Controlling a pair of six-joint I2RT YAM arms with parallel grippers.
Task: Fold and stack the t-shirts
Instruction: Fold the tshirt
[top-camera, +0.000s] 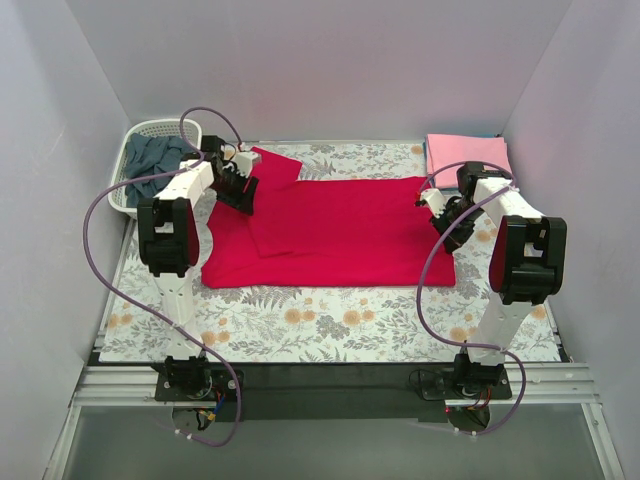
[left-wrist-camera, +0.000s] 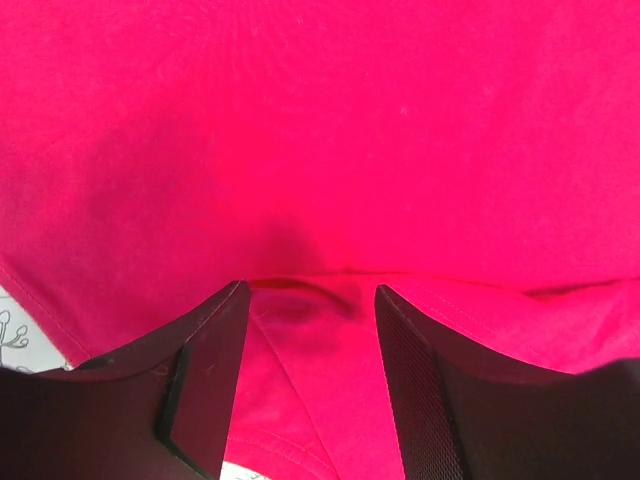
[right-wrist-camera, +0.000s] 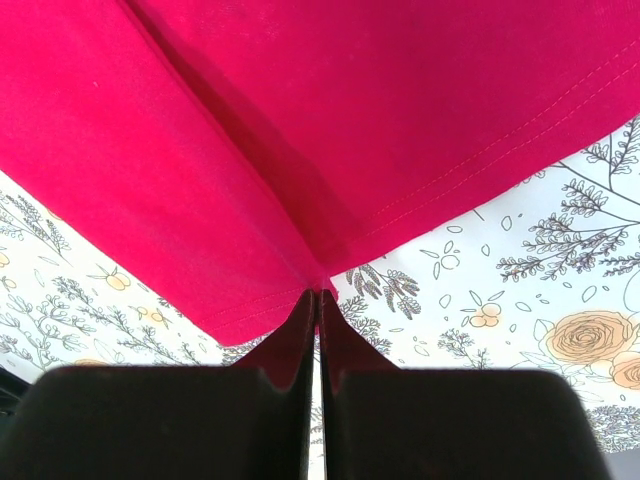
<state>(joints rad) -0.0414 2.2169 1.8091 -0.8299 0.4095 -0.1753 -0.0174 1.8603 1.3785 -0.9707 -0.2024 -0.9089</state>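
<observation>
The bright red t-shirt lies spread across the middle of the floral cloth, partly folded at its left side. My left gripper is open, its jaws straddling red cloth at the shirt's upper left. My right gripper is shut, pinching the hem of the red shirt at its right edge, with the cloth lifted into a fold. The light pink t-shirt lies folded at the back right. The dark slate-blue t-shirt is bunched in the basket.
A white lattice basket stands at the back left corner. The grey floral cloth covers the table. White walls close in on three sides. Purple cables loop from both arms.
</observation>
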